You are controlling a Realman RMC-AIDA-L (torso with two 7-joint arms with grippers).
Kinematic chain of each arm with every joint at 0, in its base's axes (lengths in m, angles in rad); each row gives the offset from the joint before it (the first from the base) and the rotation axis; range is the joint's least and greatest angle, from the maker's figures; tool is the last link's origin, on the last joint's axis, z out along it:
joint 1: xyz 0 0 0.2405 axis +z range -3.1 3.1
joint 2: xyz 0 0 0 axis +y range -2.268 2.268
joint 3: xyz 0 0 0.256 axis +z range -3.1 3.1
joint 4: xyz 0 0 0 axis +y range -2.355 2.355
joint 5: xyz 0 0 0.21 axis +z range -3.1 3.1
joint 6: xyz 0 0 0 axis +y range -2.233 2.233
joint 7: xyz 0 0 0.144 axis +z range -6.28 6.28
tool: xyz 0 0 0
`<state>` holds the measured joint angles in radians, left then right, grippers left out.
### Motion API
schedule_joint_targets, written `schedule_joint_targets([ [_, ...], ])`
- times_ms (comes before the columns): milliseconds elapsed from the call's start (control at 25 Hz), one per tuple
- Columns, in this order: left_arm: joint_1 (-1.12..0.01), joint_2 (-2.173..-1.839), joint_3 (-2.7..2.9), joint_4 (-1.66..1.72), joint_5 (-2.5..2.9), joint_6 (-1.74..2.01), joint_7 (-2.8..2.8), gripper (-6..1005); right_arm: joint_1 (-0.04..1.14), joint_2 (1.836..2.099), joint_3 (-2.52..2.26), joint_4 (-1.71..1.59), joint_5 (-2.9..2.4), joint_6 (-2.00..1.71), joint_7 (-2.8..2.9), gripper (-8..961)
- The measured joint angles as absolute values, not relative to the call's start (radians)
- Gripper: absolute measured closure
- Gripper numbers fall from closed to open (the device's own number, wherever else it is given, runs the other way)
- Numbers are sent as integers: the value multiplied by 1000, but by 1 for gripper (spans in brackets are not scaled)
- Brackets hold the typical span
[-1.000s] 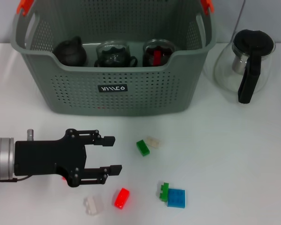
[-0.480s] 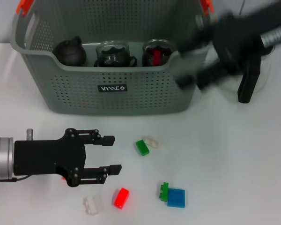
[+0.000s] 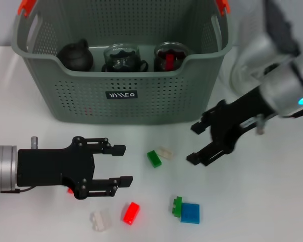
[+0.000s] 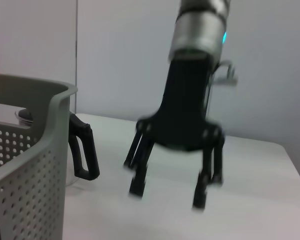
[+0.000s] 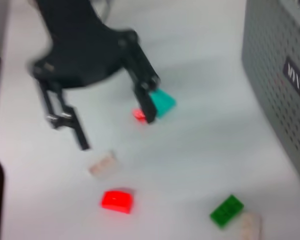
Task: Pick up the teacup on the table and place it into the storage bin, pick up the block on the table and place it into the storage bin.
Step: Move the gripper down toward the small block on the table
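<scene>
Hovering spread over the table [image 3: 272, 201], the right claw [image 3: 202, 142] is nearest the pale block [image 3: 153, 159], just beyond its fingertips, toward the left claw [image 3: 120, 165], spread and idle; the storage bin [image 3: 121, 96] lies behind both.

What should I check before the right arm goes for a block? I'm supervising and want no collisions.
1. Right gripper jaws open: ok, spread wide above the table.
2. Nothing held by it: ok, jaws empty.
3. Target in reach: ok, green block and pale block lie just beside its jaws.
4. Left gripper out of the way: not ok, it hovers open near the same blocks.
5. Bin has room: ok, open space behind the cups.
6. Teacup left on table: cannot tell, none shows outside the bin.
</scene>
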<state>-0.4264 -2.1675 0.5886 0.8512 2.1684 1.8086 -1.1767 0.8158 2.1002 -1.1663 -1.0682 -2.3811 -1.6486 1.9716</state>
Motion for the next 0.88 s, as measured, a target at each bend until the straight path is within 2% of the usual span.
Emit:
schedule_joint_targets([
  [440, -428, -2167, 585, 836, 2167, 1802, -1177, 325, 890, 2105, -1404, -775, -2328, -1264, 1965, 115],
  [880, -428, -2168, 583, 836, 2167, 1802, -1177, 325, 902, 2108, -1543, -673, -2226, -1063, 1954, 116],
])
